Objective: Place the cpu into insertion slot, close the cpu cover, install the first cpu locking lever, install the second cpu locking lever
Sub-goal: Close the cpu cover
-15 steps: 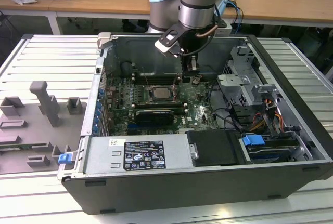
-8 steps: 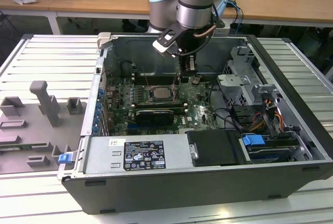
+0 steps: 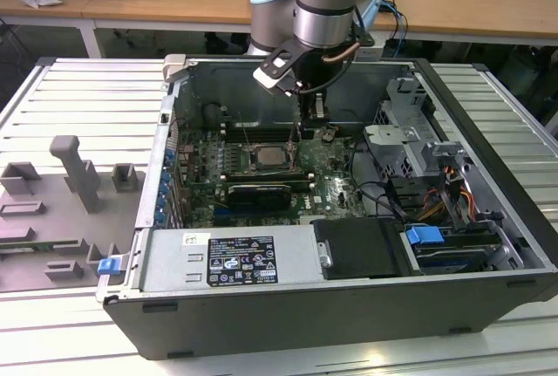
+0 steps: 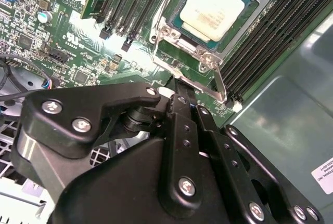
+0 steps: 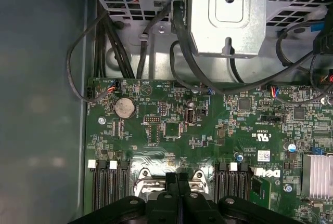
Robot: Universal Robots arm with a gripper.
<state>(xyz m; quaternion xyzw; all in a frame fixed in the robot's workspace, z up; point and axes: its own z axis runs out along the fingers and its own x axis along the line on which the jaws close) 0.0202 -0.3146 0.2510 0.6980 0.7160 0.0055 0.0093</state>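
- Gripper [image 3: 302, 136]: I see it hanging on the arm inside the open case [image 3: 261, 324], low over the motherboard [image 3: 336, 186]. In both wrist views its two fingers are pressed together, closed, with only a thin seam between them [image 5: 178, 178]. I cannot tell whether anything is pinched in that seam.
- Cpu [image 3: 268, 156]: it is seated flat in the socket, silvery top up. In the exterior view it lies near the fingertips, at about 8 o'clock from them. The second wrist view shows it just beyond them [image 4: 218, 11].
- Cover [image 4: 182, 44]: the metal frame stands raised, open, at the cpu's side nearest the gripper.
- Lever [image 4: 219, 84]: a thin metal rod beside the socket corner nearest the fingertips [image 4: 179, 86]. I cannot tell whether the two touch.
- Drive cage [image 3: 410, 145]: in the exterior view it stands at about 3 o'clock from the gripper, apart from it.
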